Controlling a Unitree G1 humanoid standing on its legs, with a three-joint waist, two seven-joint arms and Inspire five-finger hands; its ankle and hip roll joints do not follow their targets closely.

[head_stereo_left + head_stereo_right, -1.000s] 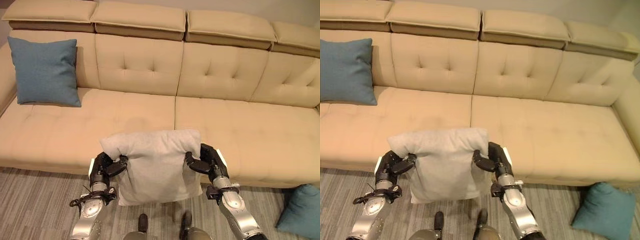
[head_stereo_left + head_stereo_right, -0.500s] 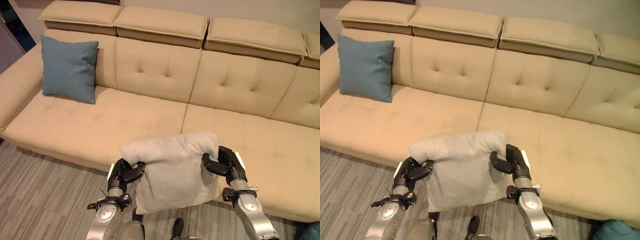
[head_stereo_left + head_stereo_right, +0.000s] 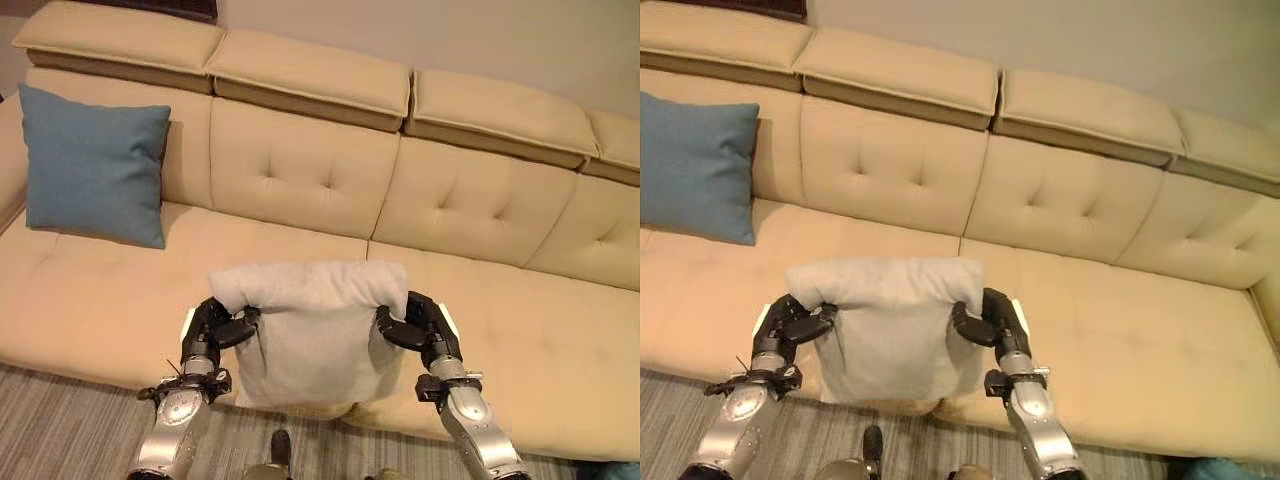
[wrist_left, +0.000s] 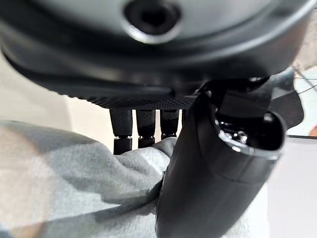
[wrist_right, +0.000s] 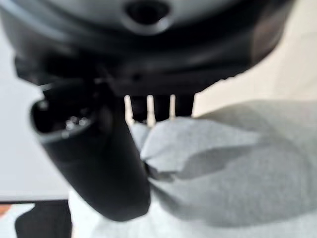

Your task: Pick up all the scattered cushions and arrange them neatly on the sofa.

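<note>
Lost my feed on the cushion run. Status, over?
Left hand and right hand both shut on grey cushion, held over the sofa front edge. Blue cushion upright at left end. Seat ahead bare.

cushion (image 3: pixel 95 165) on sofa (image 3: pixel 480 300) left end

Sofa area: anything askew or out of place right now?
Nothing damaged. The grey cushion hangs pinched at its upper corners between the left hand and right hand, in front of the sofa seat. The blue cushion leans upright against the backrest, slightly tilted.
</note>
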